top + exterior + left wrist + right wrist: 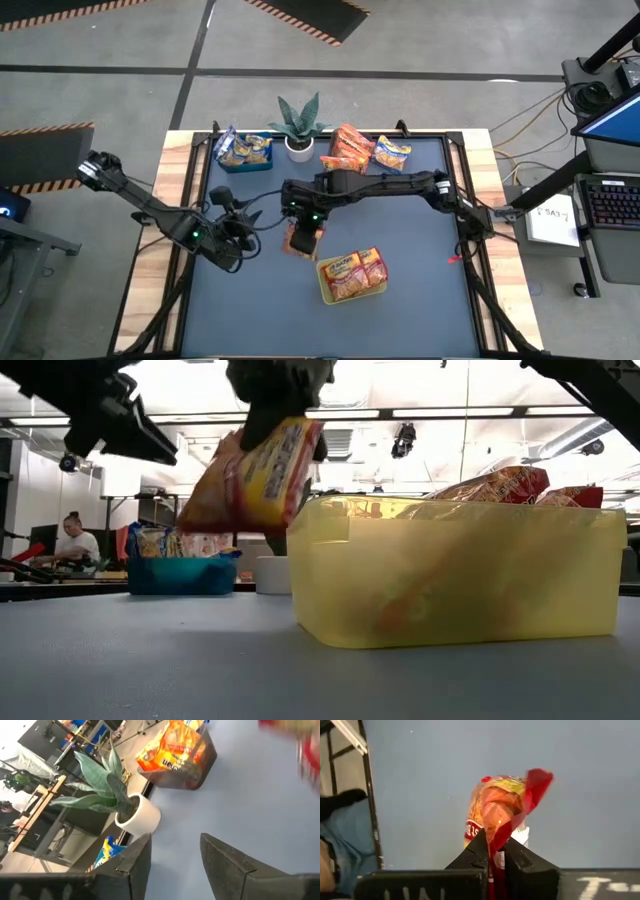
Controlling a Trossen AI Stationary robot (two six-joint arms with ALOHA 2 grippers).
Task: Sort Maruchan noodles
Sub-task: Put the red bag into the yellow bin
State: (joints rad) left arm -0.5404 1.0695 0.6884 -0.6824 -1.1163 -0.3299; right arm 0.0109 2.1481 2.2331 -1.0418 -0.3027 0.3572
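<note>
Blue-grey surface (420, 200) first: nearest its front edge sits the yellow bin (352, 277). Just behind, the right claw (303, 232) pinches a red noodle packet (301, 240) by its edge, aloft; it might slip. Left claw (243, 236) gapes empty nearby.

**Surfaces & finishes**

Bench (420, 310): matt dark-blue top, smooth; pale bare-wood edging w/ visible grain. Held noodle packet (497, 815): glossy crinkled plastic film, red/orange, catches light. Right gripper (495, 862): matt black plastic-looking fingers (470, 857). Yellow bin (460, 575): translucent plastic, smooth, slight sheen. Blue bin (180, 573): opaque smooth plastic. Plant pot (140, 815): white, smooth, matt. Plant leaves (97, 782): waxy, semi-gloss.
</note>
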